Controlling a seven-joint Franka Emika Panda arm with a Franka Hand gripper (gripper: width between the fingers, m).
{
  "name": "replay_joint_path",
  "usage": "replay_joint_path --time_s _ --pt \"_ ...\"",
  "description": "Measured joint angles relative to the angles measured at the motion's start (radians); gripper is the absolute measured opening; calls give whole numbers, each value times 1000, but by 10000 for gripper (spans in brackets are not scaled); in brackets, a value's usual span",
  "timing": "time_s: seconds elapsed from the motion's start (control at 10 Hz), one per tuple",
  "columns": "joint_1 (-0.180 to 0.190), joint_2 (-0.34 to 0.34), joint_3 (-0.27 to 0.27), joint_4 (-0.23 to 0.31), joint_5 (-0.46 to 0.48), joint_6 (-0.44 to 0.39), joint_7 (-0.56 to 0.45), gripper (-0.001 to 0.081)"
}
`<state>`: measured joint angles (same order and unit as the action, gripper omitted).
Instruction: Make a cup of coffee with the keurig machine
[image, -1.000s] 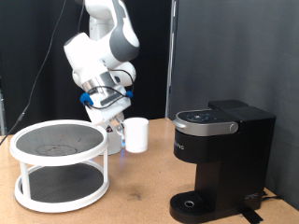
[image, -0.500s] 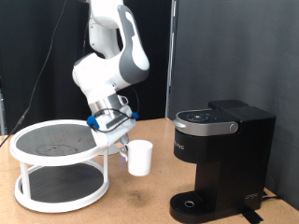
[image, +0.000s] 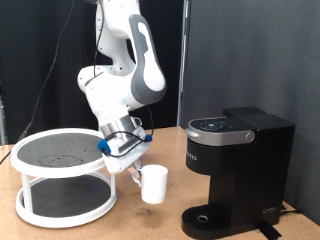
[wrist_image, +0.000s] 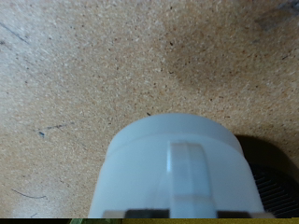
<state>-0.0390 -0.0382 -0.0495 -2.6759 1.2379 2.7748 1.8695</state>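
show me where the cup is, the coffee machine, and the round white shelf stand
cup (image: 153, 185), exterior view, on its side wall.
coffee machine (image: 222, 160), exterior view, on its black front.
round white shelf stand (image: 60, 163), exterior view, on the top tier's front rim.

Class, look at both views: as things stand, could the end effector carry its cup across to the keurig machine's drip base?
Probably yes. The end effector holds the cup by its handle, and bare table lies between it and the keurig machine, whose round base looks unoccupied.
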Motion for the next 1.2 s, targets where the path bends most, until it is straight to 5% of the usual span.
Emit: replay_joint_path --time_s 1.2 --pt "69 185 180 152 347 102 -198 0"
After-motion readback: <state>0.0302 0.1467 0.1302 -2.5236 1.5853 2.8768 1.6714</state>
